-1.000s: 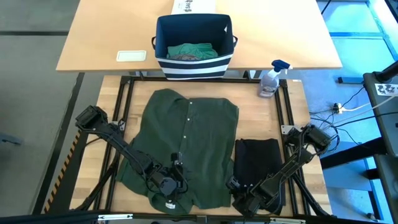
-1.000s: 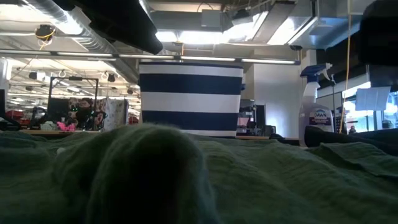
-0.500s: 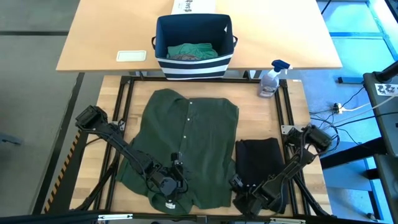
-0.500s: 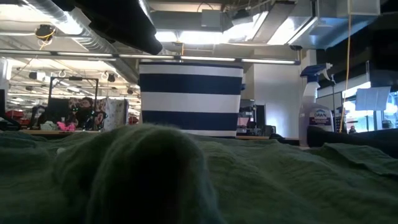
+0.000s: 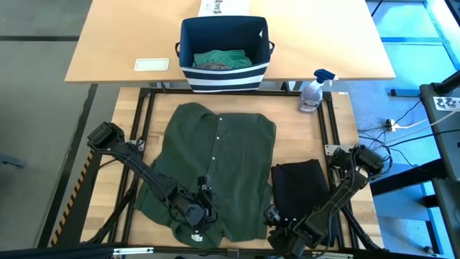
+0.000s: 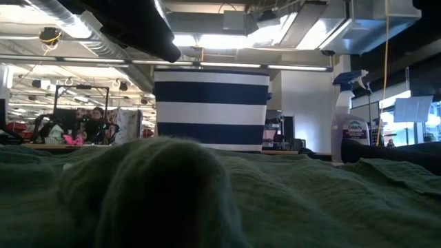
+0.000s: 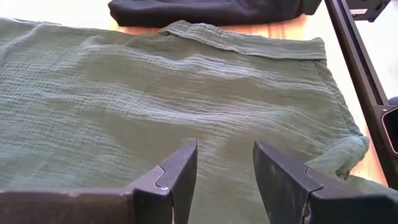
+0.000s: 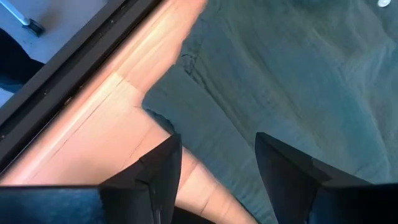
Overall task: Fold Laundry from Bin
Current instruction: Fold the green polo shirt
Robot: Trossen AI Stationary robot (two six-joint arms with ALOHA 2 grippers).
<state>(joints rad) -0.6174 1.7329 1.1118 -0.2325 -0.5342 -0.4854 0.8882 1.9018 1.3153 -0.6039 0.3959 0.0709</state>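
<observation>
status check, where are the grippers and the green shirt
Left gripper open, low over the green shirt, holding nothing. Right gripper open, empty, at near edge by black garment. Nothing blocking.

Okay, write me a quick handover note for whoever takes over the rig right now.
Left claw: open, empty, low over the near hem of the dark green shirt.
Right claw: open, empty, at the table's near edge by the shirt's corner, beside the black garment.
Things: green shirt spread flat mid-table, buttons up. Black garment lies folded to its right. The bin sits on the far table with teal-green cloth inside.
Done: black piece folded, shirt laid out.
Left: fold the shirt, then empty the bin.
</observation>
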